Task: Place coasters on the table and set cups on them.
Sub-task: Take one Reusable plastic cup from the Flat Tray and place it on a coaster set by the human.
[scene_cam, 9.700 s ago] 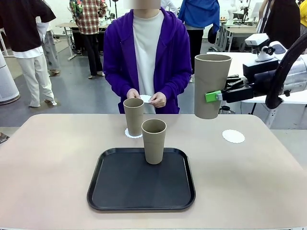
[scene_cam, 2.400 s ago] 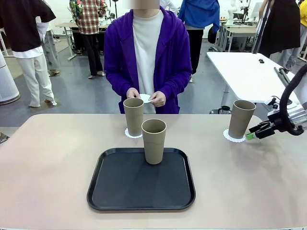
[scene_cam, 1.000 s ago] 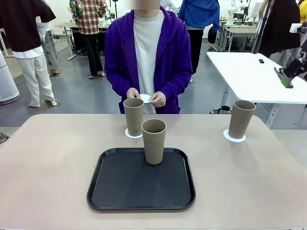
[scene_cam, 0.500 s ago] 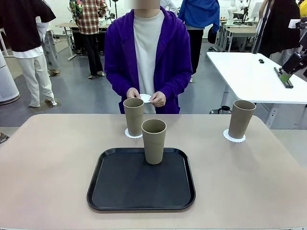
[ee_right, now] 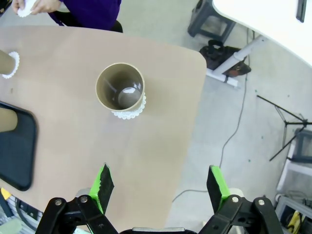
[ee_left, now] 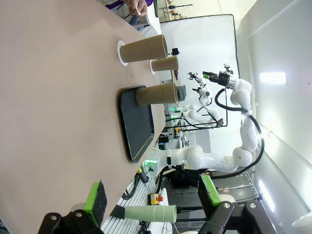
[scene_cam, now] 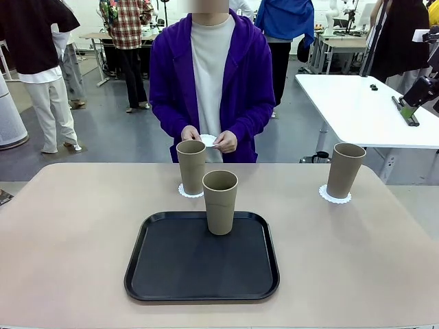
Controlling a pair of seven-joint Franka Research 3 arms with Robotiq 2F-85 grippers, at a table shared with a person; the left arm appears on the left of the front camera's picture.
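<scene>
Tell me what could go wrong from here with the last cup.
The cup on the tray stands just in front of the middle cup; reaching for it might knock that one over. The third coaster is in the person's hands, so arm and hand might collide there.

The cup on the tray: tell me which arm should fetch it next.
Probably left. The left tool is open, well above the table top, facing the cup on the tray side-on. The right tool is open too, but high above the table's right corner.
</scene>
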